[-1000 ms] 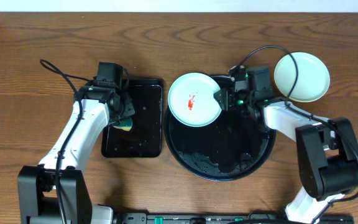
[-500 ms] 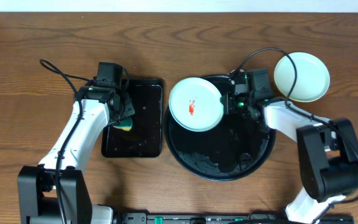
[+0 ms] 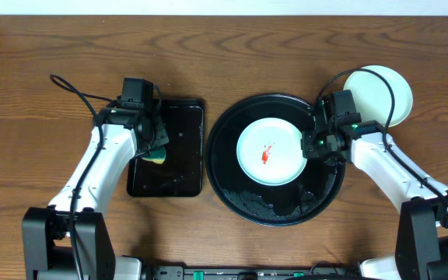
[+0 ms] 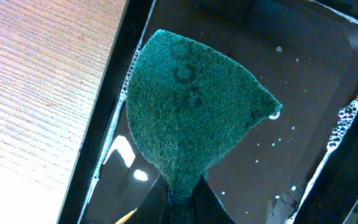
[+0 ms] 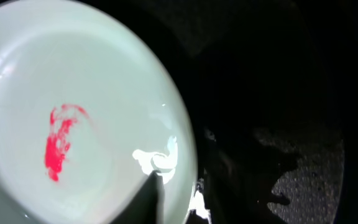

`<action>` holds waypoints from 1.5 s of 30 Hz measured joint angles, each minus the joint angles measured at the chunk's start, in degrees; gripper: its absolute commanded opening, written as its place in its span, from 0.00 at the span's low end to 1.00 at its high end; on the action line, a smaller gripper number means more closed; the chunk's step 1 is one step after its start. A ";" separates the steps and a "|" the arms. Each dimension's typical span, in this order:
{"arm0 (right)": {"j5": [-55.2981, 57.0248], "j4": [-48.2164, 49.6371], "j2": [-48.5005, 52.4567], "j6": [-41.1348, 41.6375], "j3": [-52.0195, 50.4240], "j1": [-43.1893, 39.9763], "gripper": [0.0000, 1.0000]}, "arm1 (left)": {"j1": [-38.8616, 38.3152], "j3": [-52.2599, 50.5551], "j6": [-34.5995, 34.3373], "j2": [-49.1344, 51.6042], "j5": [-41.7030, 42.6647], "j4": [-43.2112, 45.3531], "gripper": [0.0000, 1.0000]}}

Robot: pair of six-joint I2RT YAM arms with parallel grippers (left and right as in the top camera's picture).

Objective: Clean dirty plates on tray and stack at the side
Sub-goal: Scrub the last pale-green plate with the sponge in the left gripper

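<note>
a brown wooden desk [image 3: 37, 62] carries everything. a second ago the smeared plate [image 3: 282, 163] overhung the upper left rim of the round black tray [image 3: 216, 167], held out at the tip of the right arm [image 3: 379, 159]. now it lies flat in the middle of that tray, red smear [image 3: 267, 153] up, with wet black all round it. the right arm has swung back toward its own side, and the right jaws sit at the plate's right edge. in the right wrist view one finger [image 5: 149, 198] lies over the plate's rim; whether the right jaws pinch it or have let go, i cannot tell. the left arm [image 3: 103, 167] has not stirred. the left jaws are clamped together on the green scouring sponge [image 4: 191, 112], over the soapy rectangular tray [image 3: 181, 155].

for the task, this looks like the plate set down where it can be scrubbed. the smear is untouched, so cleaning of this one has not begun, and the sponge is well apart from it, over the other tray.

the count: two plates in view. one is the smeared plate on the round tray. the other is a pale plate [image 3: 376, 101] on the desk beyond the tray's upper right, partly behind the arm's cable, with no smear showing. whether more lie beneath it, i cannot tell. there is one round tray, one rectangular tray, one sponge, one smear and two arms.
</note>
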 measured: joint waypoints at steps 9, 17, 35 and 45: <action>1.51 8.81 0.17 -2.29 0.00 0.00 0.61 | 0.00 0.00 0.00 0.00 0.00 0.00 0.08; 0.35 9.66 6.23 -3.74 0.00 0.00 0.43 | 0.00 0.00 0.00 0.00 0.00 -0.02 0.07; -2.29 9.64 7.80 -4.17 0.07 -0.15 0.01 | -8.35 -0.22 7.74 -0.39 9.16 15.23 0.07; -2.60 9.40 7.80 -4.17 0.07 -0.15 0.01 | -28.04 -0.22 2.08 -0.22 11.65 27.71 0.08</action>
